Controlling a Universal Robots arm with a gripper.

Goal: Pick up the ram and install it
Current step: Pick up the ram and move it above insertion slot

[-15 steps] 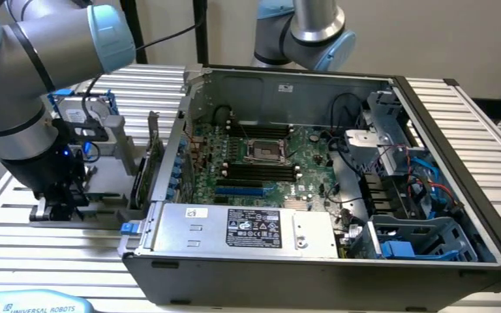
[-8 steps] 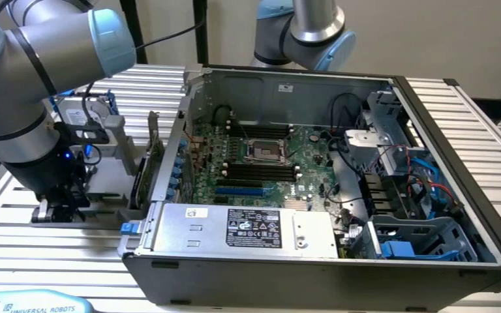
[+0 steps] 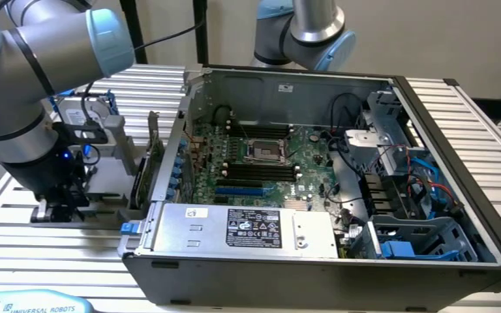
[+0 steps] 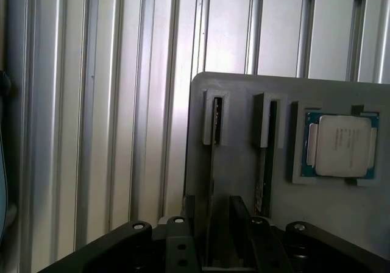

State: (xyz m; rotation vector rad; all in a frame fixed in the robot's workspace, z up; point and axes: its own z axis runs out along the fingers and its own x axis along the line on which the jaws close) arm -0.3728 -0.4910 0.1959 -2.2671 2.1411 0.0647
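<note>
Gripper [image 4: 212, 224] of your grey, blue-capped Universal Robots arm [image 3: 24, 85] hangs with its black fingers [image 4: 183, 251] partly open, gripping nothing, over a grey plastic parts holder [image 4: 237, 163] on the ribbed aluminium table [image 4: 122, 114]. Through your wrist camera, the thin, long ram stick [image 4: 212, 175] stands on its edge in one of the holder's two narrow slots. It runs straight between the two fingers, with a gap showing on either side of it. A second thin stick [image 4: 266, 163] stands on edge in the neighbouring slot, just beside the first. A small square silver processor chip [image 4: 341, 145] lies flat in a recess next to that.

In the exterior view you see the gripper low over the holder at the exterior view's left, beside the open dark-grey computer case [image 3: 320, 274]. Inside the case, the green motherboard [image 3: 307, 153] lies face up, its long black memory slots [image 3: 259, 171] near the middle. A silver box-shaped hard drive with blue rails [image 3: 85, 114] stands close by the arm, and a second grey robot arm [image 3: 307, 32] rises behind the case.
</note>
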